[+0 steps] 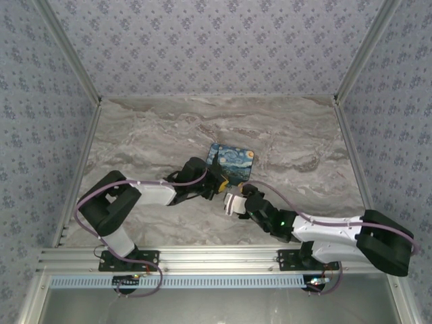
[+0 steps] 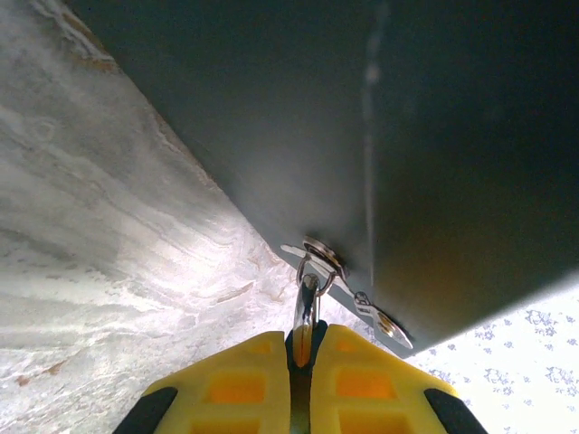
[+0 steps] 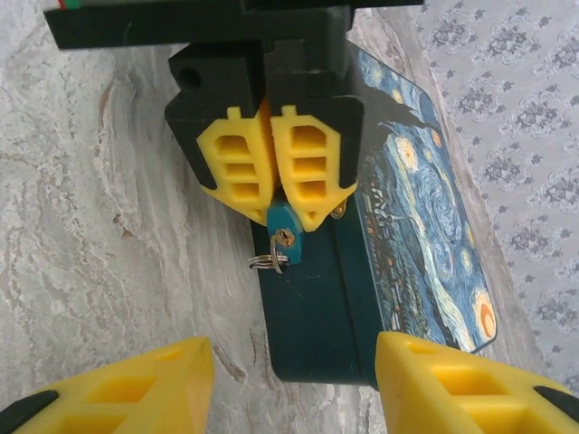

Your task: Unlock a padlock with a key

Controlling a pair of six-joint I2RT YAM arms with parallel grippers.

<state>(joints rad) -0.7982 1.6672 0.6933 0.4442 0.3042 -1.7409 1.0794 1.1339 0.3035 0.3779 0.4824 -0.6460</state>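
Surface: grey-and-tan marbled slab (image 1: 155, 135), veins running roughly 9 to 3 o'clock in the top view; matte finish.
Back wall: at 12 o'clock (image 1: 216, 47), pale lilac-grey wallpaper with small dark floral sprigs.
Left wall: at 9 o'clock (image 1: 34, 121), same paper.
Right wall: at 3 o'clock (image 1: 398, 121), same paper.
Corner posts: silvery metal strips (image 1: 67, 50) at 11 and 1 o'clock, where the walls join.
Front rail: slotted aluminium bar (image 1: 216, 256) across the 6 o'clock edge.
Light: even and diffuse; soft shadows, with a bright glare patch on the marble in the left wrist view.
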